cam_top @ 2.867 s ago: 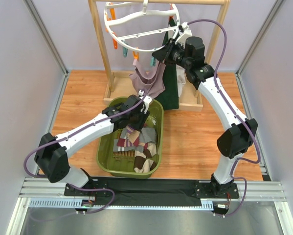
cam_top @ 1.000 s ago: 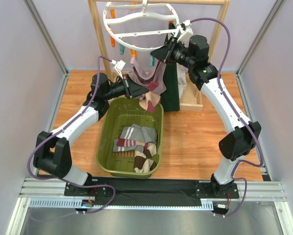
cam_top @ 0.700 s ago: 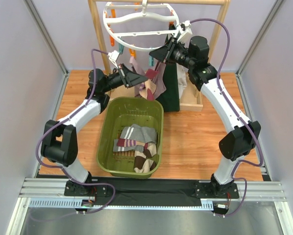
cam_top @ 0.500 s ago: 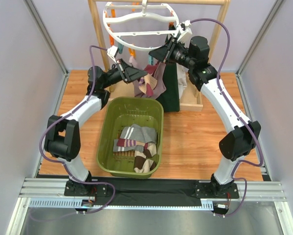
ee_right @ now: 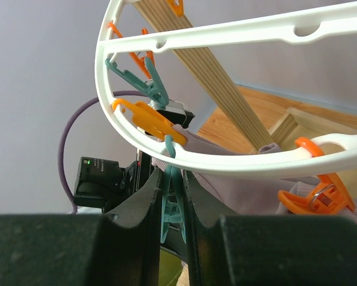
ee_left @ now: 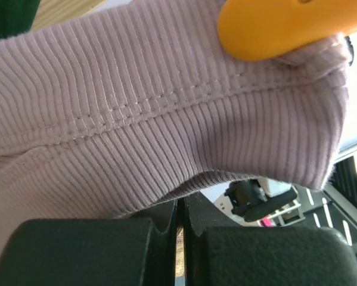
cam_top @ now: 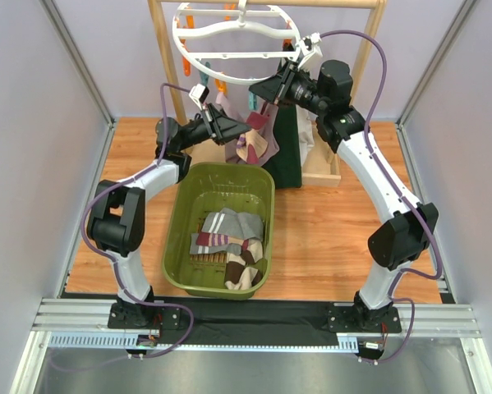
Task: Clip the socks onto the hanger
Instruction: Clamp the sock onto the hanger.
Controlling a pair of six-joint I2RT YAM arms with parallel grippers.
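Observation:
The white ring hanger [cam_top: 198, 53] [ee_right: 226, 37] hangs from the wooden rail. My right gripper [cam_top: 266, 89] [ee_right: 172, 196] is shut on a teal clip [ee_right: 171, 205] dangling from the ring. My left gripper [cam_top: 233, 129] [ee_left: 179, 223] is shut on a beige and maroon sock, held up under the ring beside the right gripper. An orange clip [ee_left: 285, 24] [ee_right: 143, 119] sits against a hanging lilac sock's corner. More socks [cam_top: 225, 234] lie in the basket. A dark green sock [cam_top: 287, 152] hangs behind.
The olive-green basket [cam_top: 180, 222] stands on the wooden table between the arms. The light wooden rack [cam_top: 167, 66] and its base frame stand at the back. Grey walls close in the left and right sides. Other orange and teal clips hang round the ring.
My left gripper has lifted the beige and maroon sock up and back, from the basket to just under the ring. The right gripper has stayed on the teal clip.

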